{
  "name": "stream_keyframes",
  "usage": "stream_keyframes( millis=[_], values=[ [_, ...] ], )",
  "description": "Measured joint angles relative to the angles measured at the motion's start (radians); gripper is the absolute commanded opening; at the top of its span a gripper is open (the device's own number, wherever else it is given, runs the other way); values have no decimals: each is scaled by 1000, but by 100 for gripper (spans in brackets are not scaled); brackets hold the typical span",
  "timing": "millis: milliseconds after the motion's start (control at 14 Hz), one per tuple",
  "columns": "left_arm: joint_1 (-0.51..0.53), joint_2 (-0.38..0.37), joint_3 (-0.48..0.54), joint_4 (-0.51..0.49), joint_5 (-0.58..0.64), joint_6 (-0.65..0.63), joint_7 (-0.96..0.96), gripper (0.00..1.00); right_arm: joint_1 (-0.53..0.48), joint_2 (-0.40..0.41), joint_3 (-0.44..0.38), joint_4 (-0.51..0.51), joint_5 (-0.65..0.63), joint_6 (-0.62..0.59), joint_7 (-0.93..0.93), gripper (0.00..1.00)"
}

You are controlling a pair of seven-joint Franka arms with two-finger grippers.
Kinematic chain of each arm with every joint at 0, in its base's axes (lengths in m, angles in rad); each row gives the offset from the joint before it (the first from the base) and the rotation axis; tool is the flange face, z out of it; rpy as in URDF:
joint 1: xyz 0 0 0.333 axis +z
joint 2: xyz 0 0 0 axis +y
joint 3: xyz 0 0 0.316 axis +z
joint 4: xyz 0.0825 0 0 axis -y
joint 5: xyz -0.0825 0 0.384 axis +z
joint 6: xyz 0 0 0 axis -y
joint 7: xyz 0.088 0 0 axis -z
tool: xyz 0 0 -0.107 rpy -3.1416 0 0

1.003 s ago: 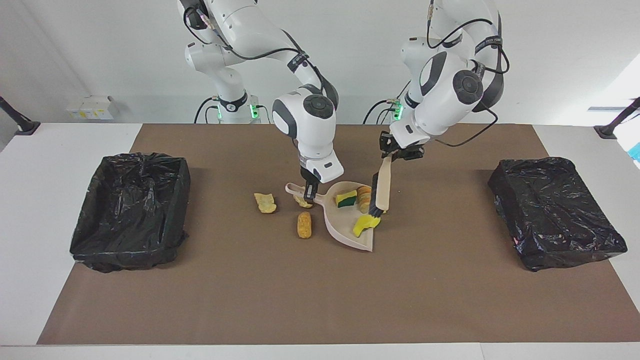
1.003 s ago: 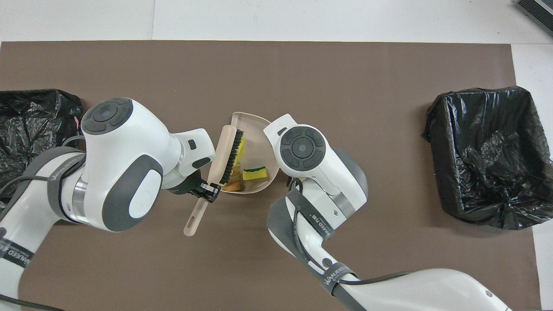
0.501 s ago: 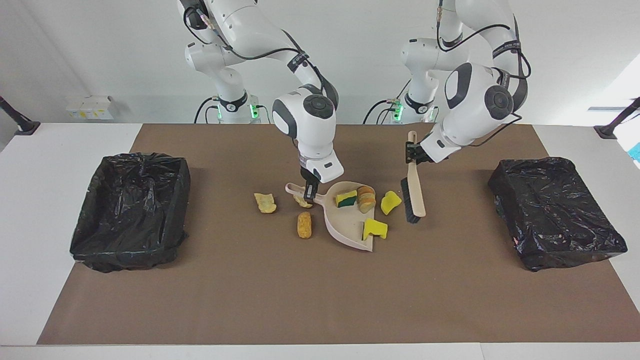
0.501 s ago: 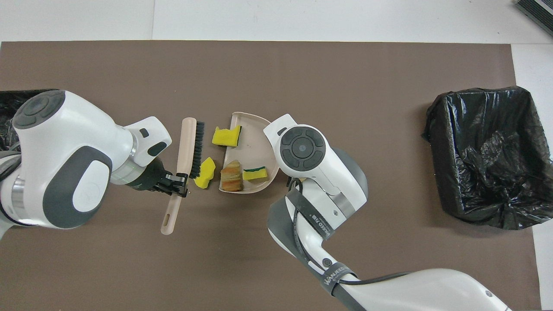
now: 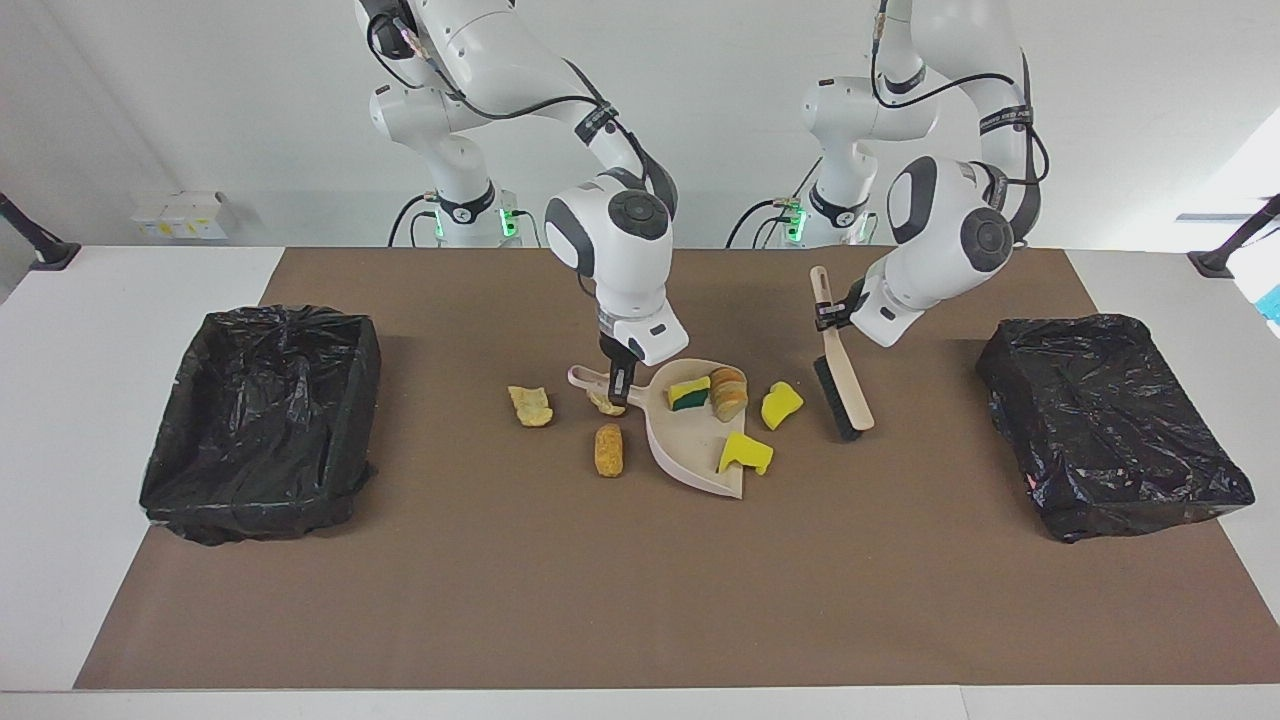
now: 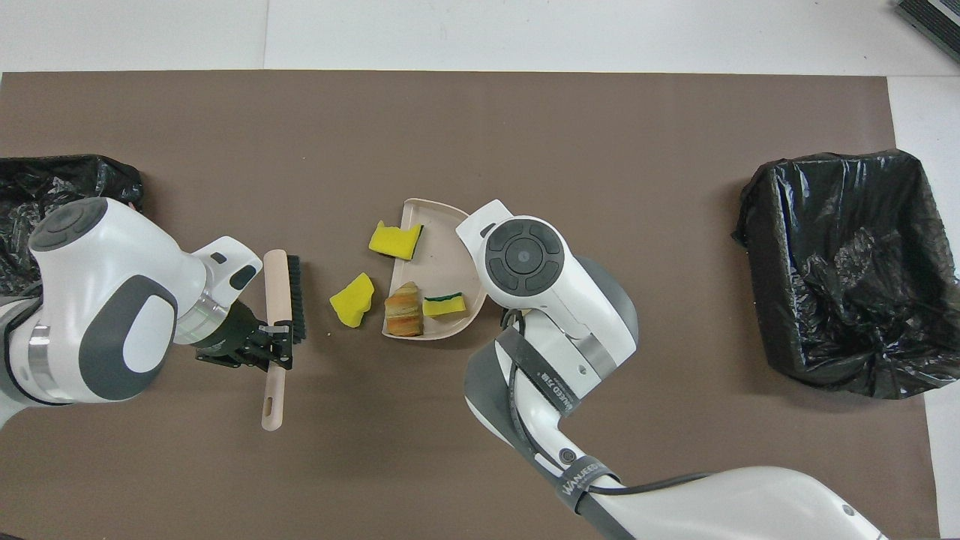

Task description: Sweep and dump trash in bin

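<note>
My left pincer is clamped tight on the brush handle, bristle end hanging low over the table, well apart from the dustpan; my right pincer is closed on the dustpan's handle, holding it flat. Two scraps lie in the pan — a green-backed sponge and a bread lump — and a yellow sponge straddles its lip. By my reckoning I'm under halfway: one yellow piece sits just beside the pan toward the brush, three bread lumps lie by the handle toward the right arm's end, and neither bin has had anything dumped — as far as I can see.
</note>
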Motion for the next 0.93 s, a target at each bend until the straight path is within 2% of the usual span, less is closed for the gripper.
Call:
stream_keyframes(
  millis=[215,501,931],
  values=[
    [-60,10,-3,2,-2,78,11,0,2,-3,0,0,0,-3,2,0],
    [-132,44,-4,76,-3,122,110,0,2,-3,0,0,1,-3,13,0],
    [-161,68,5,110,-5,84,88,0,1,-3,0,-3,3,-12,23,0]
  ],
)
